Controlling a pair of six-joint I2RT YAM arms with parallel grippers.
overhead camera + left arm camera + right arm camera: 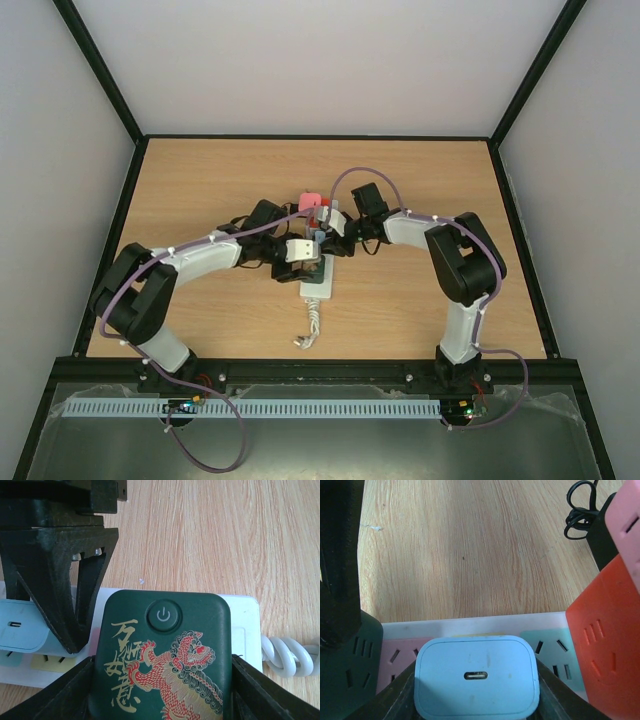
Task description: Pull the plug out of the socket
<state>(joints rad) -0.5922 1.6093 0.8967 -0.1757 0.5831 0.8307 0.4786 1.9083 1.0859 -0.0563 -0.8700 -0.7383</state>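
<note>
One long white power strip with pastel outlet faces (318, 283) lies centred on the wooden bench (200, 190). Right jaws grip its pale blue square plug (476, 682); left jaws clamp the dark green dragon-printed block (162, 650) at its corded end.

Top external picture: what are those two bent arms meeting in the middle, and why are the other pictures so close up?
They are two robot arms, the left arm and right arm, bolted at the table's near edge; that camera looks down from above. The other pictures come from cameras on each wrist. A white power strip with a coiled cord lies on the table. The left gripper straddles a dark green dragon-printed block; the right gripper straddles a light blue charger. Whether they squeeze is unclear.
</note>
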